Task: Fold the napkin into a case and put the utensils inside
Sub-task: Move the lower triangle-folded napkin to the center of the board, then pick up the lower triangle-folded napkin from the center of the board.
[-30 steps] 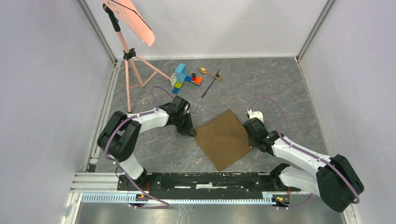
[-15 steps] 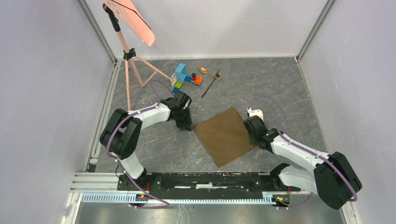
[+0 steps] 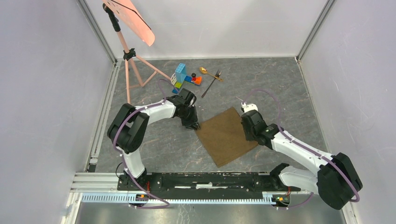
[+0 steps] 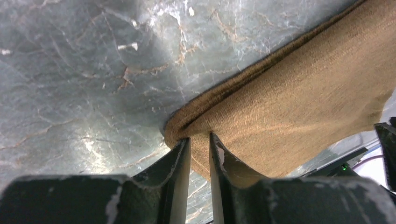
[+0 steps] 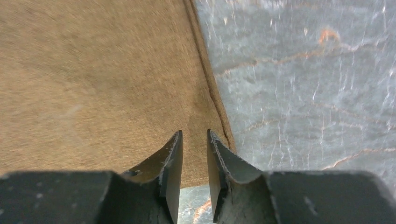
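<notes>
Dead centre on the grey marble-look table (image 3: 280, 88) is the brown napkin (image 3: 226, 135), lying open, unfolded and turned like a diamond. Left gripper (image 4: 199, 137) is part open over the 9 o'clock corner. The fingers are nearly together with the cloth under them, and the edge bunches up into a little ridge there. Right gripper (image 5: 194, 133) is doing the same over at the napkin's 3 o'clock side, part open by the hem.

Utensils are nowhere near it: the gold spoon (image 3: 205, 71) and dark fork (image 3: 211, 84) sit at about 12 o'clock from the napkin, well apart from it, crossing near the fork's head. Just at their 9 o'clock is a pile of toy blocks (image 3: 180, 77). The blue 1 has a white sticker, but the print's too small to read. Pink tripod stand (image 3: 133, 70) is further out at 9 o'clock.
</notes>
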Controlling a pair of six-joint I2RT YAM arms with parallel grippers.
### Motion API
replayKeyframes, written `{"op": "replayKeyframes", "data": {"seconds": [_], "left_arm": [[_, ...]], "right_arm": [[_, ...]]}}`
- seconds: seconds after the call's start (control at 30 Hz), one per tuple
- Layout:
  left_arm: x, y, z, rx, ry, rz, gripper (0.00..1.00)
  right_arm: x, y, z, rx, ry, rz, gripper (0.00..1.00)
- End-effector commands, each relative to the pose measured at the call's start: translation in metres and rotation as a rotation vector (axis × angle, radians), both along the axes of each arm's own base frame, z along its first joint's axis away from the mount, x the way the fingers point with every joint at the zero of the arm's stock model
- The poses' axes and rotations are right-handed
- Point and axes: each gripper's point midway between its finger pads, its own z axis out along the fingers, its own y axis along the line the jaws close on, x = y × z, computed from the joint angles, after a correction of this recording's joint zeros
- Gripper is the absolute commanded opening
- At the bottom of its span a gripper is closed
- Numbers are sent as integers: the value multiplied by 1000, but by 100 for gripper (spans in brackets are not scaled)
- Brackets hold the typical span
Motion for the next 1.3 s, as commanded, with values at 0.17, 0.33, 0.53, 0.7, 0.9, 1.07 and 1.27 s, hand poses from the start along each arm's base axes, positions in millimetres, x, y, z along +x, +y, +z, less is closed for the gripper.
{"op": "replayKeyframes", "data": {"seconds": [0.17, 0.33, 0.53, 0.7, 0.9, 1.07, 1.27], "left_arm": [[20, 17, -13, 144, -39, 28, 29], [20, 6, 42, 35, -126, -17, 48], [19, 32, 101, 41, -269, -12, 64], [15, 72, 118, 18, -334, 118, 67], [2, 102, 135, 33, -451, 211, 71], [-5, 100, 131, 16, -444, 196, 71], [-6, 94, 126, -8, -424, 177, 71]], "right_arm": [[-32, -56, -47, -172, 51, -209, 16], [-13, -40, -14, -183, -4, -129, 18], [-5, 36, 34, -115, -4, 140, 56], [-53, 134, 14, 129, 186, 406, 66], [-86, 176, 0, 118, 244, 488, 70], [-92, 184, -11, 55, 259, 499, 67], [-96, 183, -23, 7, 272, 497, 60]]}}
